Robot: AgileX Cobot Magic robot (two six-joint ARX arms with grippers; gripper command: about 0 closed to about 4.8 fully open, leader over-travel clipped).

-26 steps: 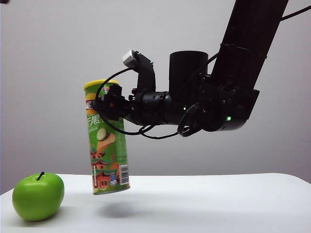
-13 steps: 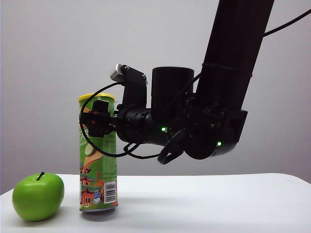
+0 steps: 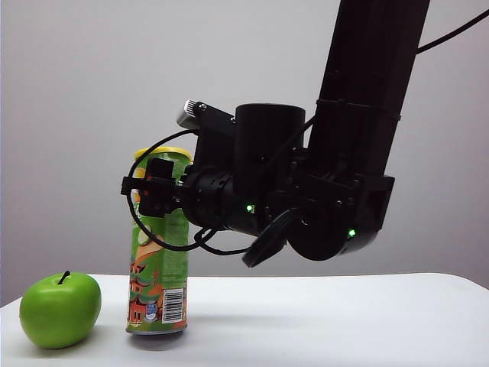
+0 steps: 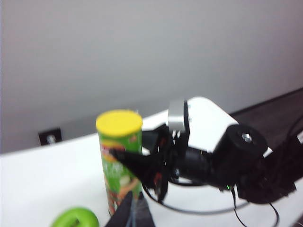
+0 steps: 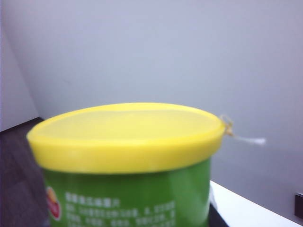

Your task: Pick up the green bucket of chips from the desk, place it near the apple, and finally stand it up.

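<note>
the green bucket of chips (image 3: 158,252) has come down over the last second: it was hanging tilted above the counter (image 3: 321,321) with its silver base clear of the surface, and it now stands nearly upright with the base on or at the counter, yellow lid uppermost, just beside the apple (image 3: 59,310) with a narrow gap between them. it has also shifted toward the apple during the descent, and in the last half second the change is slight, mostly a small lean of the tube's top away from the apple. the right gripper (image 3: 157,191) is still clamped on the upper part of the tube just below the lid, its fingers closed to the tube's width and reaching in level from the right of the exterior view; the right wrist view shows only the lid and the green wall immediately beneath it, very close, which agrees with a hold near the top. the left gripper (image 4: 132,213) is away from the work, looking across at the tube from a distance; only dark finger tips show at the edge of its own view, held close together with nothing between them, though whether they are fully closed cannot be told. judgement: the placing and standing steps appear essentially met. what remains is release, and the risk is that opening or withdrawing sideways nudges a tall, narrow tube over or into the apple.
</note>
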